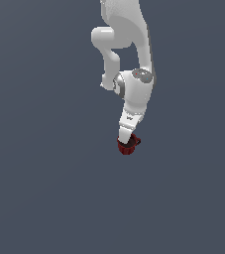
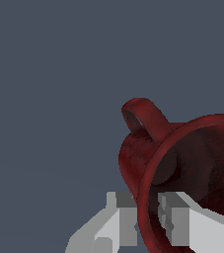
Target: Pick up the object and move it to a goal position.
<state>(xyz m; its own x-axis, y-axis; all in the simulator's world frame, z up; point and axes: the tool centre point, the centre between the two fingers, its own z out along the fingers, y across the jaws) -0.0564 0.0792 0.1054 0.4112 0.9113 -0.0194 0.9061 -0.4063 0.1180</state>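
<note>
The white arm (image 1: 134, 74) reaches down from the top of the exterior view. At its lower end the tool (image 1: 127, 144) meets the small dark red mug (image 1: 128, 147). Plain grey-blue ground surrounds them.

White arm (image 1: 134, 94) reaching down, jaws pinched around a rim

- The arm (image 1: 134, 74) is cut off by the exterior view's upper edge.
- The mug (image 1: 128, 146) is partly hidden behind the tool (image 1: 129, 140).
- The wrist view's edge crops the mug's rim.
</note>
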